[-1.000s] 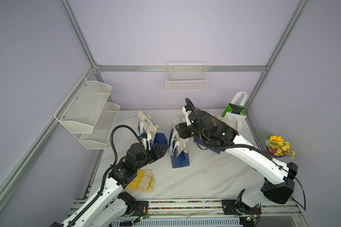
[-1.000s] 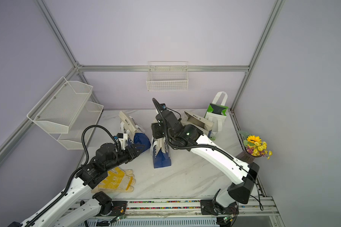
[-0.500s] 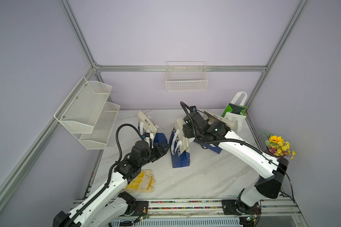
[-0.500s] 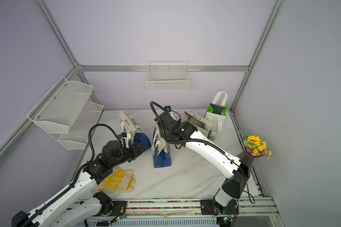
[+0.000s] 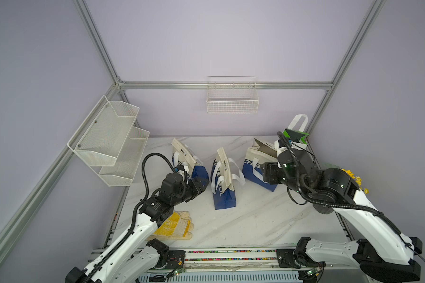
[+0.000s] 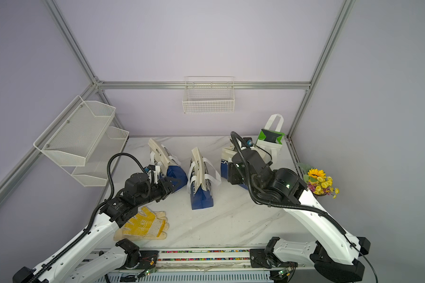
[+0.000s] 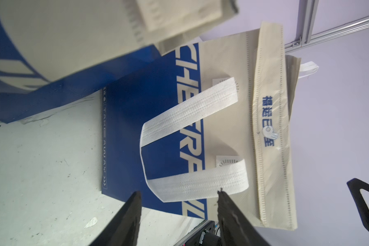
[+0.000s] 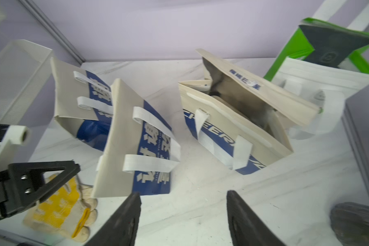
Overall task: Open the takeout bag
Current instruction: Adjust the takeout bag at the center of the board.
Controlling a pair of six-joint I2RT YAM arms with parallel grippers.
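Beige flap (image 7: 268,119) on the middle takeout bag (image 5: 222,178) is folded down over the mouth, so from where I stand the bag looks shut. What has changed is the right arm. A second ago it was reaching over the top of that bag, and half a second ago it was still there. Now it has swung back to its own side, and the right gripper (image 8: 182,192) hovers high over the marble table (image 5: 255,220) in front of the right-hand bag (image 5: 258,159), whose lid is already up and showing a silvery lining. Its jaws are apart with nothing between them. The left gripper (image 7: 178,191) has barely shifted. It sits just beside the lower face of the middle bag, jaws spread and empty, with one tip close to the white handle loop (image 7: 190,176); I cannot tell whether it touches. The middle bag (image 6: 200,181) stands roughly centred on the table, between the left-hand bag (image 5: 184,159) and the open one, leaning a little, with both handles hanging down its sides. My reading is that the right arm's pass at the top did not lift the flap. If so, the opening is still to be done, probably with the left gripper steadying the bag while the right comes back for the flap's edge.
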